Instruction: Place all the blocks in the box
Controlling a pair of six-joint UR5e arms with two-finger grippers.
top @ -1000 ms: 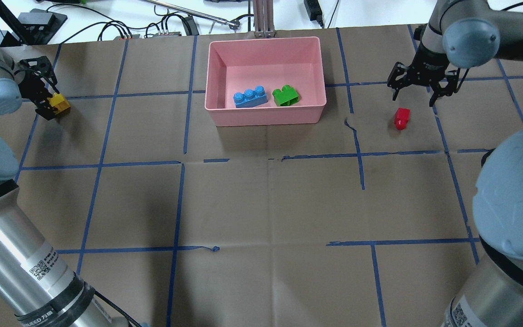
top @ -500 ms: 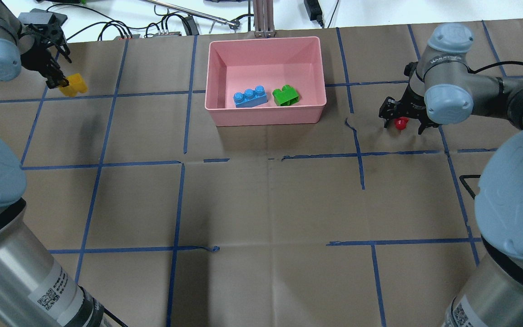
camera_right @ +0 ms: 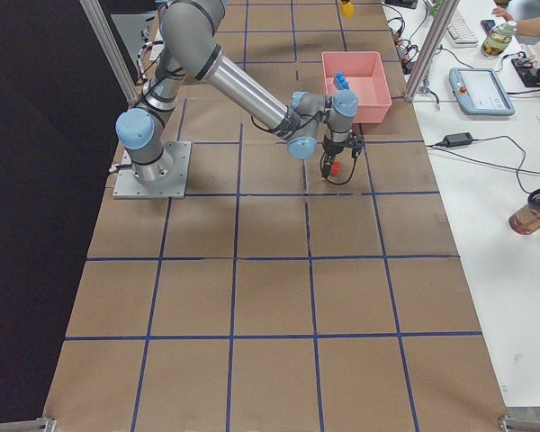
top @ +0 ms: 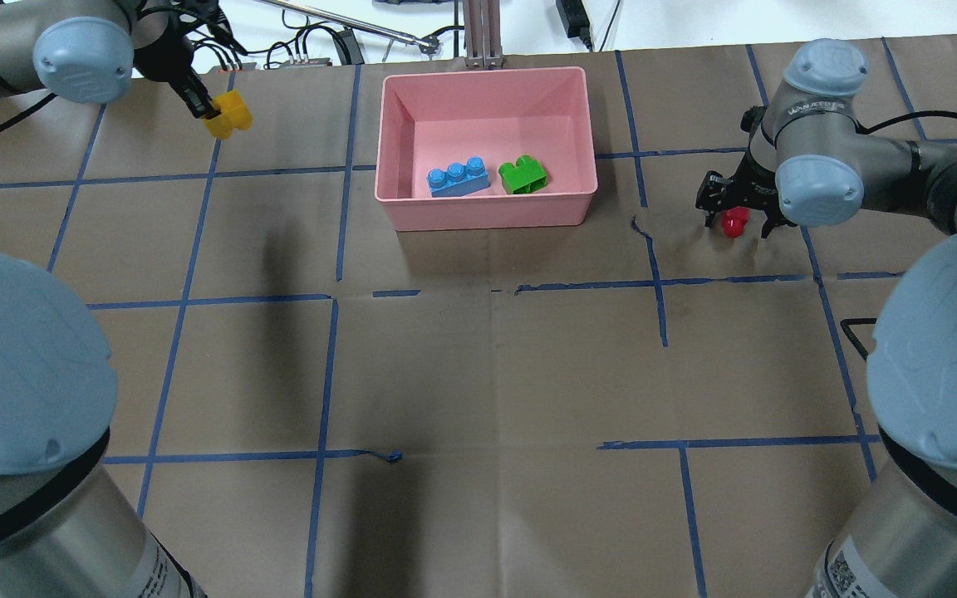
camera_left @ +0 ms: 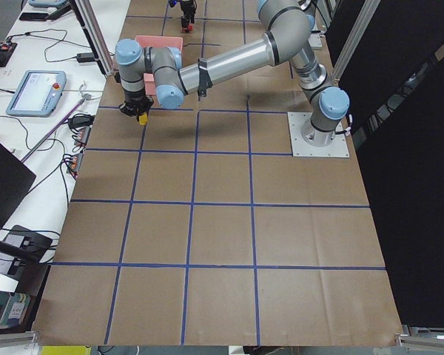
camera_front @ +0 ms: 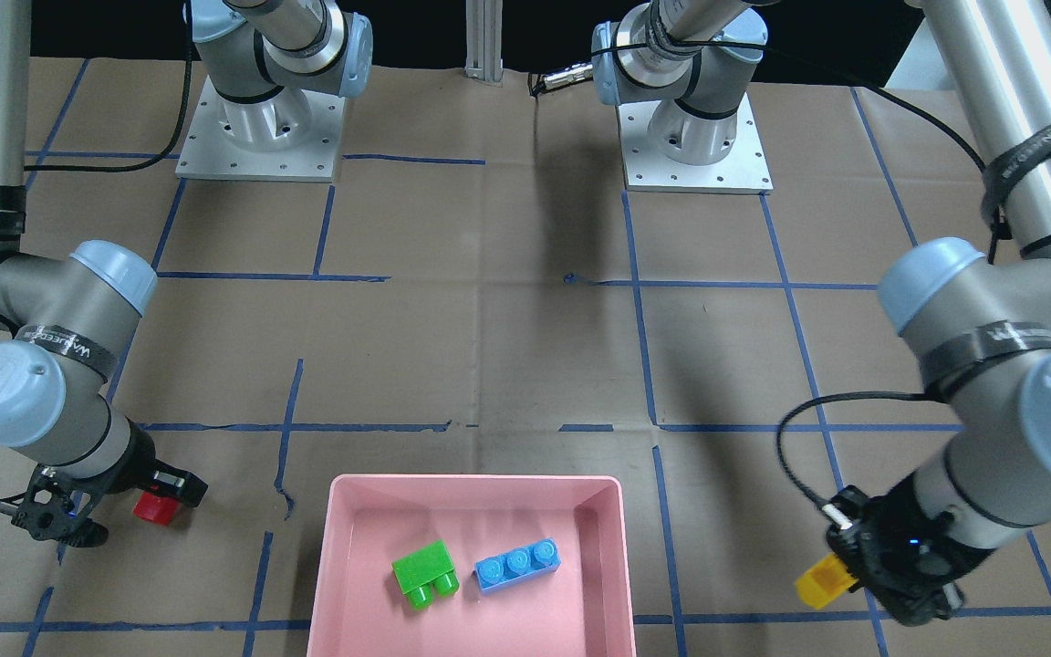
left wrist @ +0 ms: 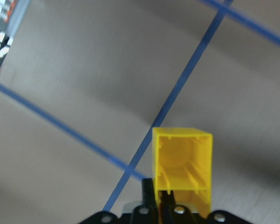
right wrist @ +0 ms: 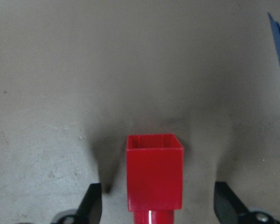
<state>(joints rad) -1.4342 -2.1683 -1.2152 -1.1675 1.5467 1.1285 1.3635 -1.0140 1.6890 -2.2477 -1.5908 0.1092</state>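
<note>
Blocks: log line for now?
left gripper shut on yellow block | right gripper open around red block | box holds blue block, green block

**Two blocks boxed, one gripped, one between open jaws**

The yellow block point(top: 228, 114) is pinched in the closed jaws of the left gripper point(top: 200, 104). It sticks out beyond the fingertips, clear of the table, with its hollow underside towards the wrist camera. The grip appears to be on one wall only, though the contact is mostly hidden.

The red block point(right wrist: 154, 177) lies on its side on the table, centred between the spread jaws of the right gripper point(top: 734, 212), with a gap on each side.

The blue block point(top: 457, 178) and green block point(top: 523, 174) lie side by side in the pink box point(top: 487, 212), well apart from both sets of jaws.
</note>
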